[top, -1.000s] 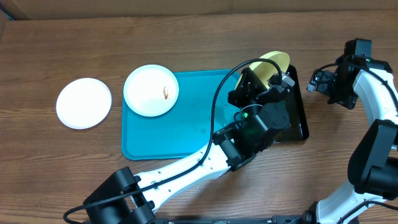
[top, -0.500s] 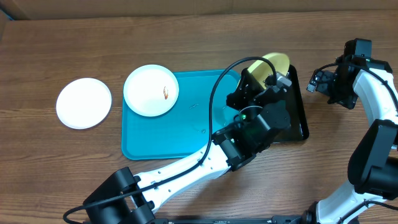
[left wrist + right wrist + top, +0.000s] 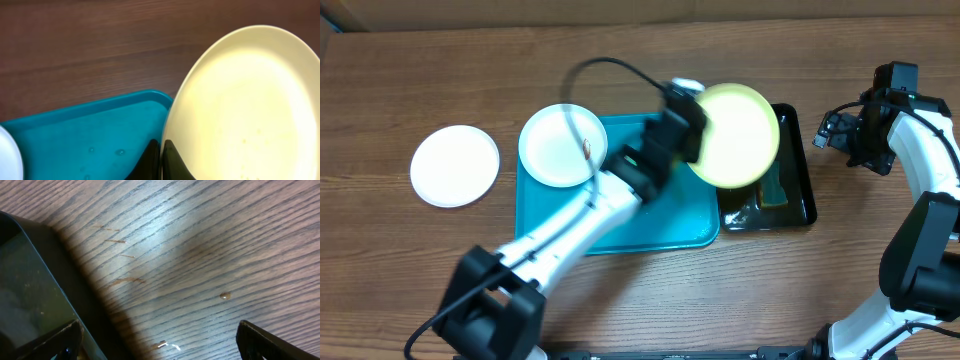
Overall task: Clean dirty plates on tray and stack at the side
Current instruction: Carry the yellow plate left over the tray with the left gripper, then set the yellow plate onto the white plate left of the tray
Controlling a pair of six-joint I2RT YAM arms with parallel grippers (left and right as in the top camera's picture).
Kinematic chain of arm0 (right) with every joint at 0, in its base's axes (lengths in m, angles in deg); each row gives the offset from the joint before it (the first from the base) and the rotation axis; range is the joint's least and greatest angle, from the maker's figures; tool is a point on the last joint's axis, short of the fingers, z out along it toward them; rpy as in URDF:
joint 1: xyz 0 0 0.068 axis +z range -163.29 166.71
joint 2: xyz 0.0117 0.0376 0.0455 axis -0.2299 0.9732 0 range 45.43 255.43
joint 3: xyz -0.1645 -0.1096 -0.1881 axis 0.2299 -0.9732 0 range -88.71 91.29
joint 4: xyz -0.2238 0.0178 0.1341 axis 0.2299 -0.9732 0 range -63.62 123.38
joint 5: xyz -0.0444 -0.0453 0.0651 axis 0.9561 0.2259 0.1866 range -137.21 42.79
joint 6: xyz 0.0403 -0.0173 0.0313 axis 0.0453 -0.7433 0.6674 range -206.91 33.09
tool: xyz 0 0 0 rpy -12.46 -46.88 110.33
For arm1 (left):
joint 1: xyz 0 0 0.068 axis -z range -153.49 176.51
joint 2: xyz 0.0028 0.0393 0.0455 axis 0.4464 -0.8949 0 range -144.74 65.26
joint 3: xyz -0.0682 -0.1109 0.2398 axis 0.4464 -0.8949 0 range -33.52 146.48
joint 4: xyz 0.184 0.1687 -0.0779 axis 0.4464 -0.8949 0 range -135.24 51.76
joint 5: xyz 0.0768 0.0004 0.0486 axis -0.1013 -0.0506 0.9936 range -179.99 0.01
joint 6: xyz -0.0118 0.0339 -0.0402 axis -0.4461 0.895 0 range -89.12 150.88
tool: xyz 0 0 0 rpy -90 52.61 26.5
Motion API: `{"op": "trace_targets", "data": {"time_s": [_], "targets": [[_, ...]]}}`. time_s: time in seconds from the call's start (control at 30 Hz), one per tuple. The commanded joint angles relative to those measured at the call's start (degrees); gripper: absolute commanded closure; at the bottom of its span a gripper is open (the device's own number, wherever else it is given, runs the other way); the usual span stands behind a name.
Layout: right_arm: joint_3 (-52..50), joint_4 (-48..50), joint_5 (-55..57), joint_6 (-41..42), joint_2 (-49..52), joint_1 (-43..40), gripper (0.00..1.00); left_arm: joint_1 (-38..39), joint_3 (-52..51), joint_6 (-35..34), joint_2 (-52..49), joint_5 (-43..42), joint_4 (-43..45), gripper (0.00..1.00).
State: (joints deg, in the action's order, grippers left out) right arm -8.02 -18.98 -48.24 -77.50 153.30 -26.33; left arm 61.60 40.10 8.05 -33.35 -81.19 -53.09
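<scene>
Black tray [image 3: 802, 200] (perhaps wet) beneath plate [image 3: 735, 135]

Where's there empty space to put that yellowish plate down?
Bare wood lies left of the lone white round plate, and between the glossy black tray and the right arm. The turquoise plastic tray is crowded: smeared white plate, left arm.

A glossy black tray [image 3: 802, 170] was set on the wooden table [image 3: 470, 80], right of centre; a small droplet [image 3: 225, 296] was seen on the wood near it.
</scene>
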Motion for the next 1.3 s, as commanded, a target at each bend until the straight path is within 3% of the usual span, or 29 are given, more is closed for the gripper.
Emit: {"op": "trace_targets", "data": {"time_s": [0.0,0.13,0.33,0.67,0.83,1.1,1.27], "targets": [[1.46,0.24,0.57,0.46,-0.09,0.04,0.0,-9.6,1.99,-9.77,1.03,-22.1,-2.91,0.96],[1.46,0.24,0.57,0.46,-0.09,0.04,0.0,-22.25,1.97,-10.56,1.03,-26.47,-10.25,0.96],[1.46,0.24,0.57,0.46,-0.09,0.04,0.0,-42.49,1.97,-9.94,1.01,-26.49,-23.54,0.96],[1.46,0.24,0.57,0.46,-0.09,0.04,0.0,-70.31,1.07,-3.43,1.01,-24.44,-30.86,0.96],[1.46,0.24,0.57,0.46,-0.09,0.04,0.0,-76.04,-1.51,-3.61,0.74,-21.92,-28.92,0.96],[1.46,0.24,0.57,0.46,-0.09,0.04,0.0,-75.89,-6.01,-4.22,0.44,-21.7,-21.35,0.96],[1.46,0.24,0.57,0.44,-0.09,0.04,0.0,-75.87,-6.03,-4.61,0.44,-21.46,-21.11,0.96]]}}
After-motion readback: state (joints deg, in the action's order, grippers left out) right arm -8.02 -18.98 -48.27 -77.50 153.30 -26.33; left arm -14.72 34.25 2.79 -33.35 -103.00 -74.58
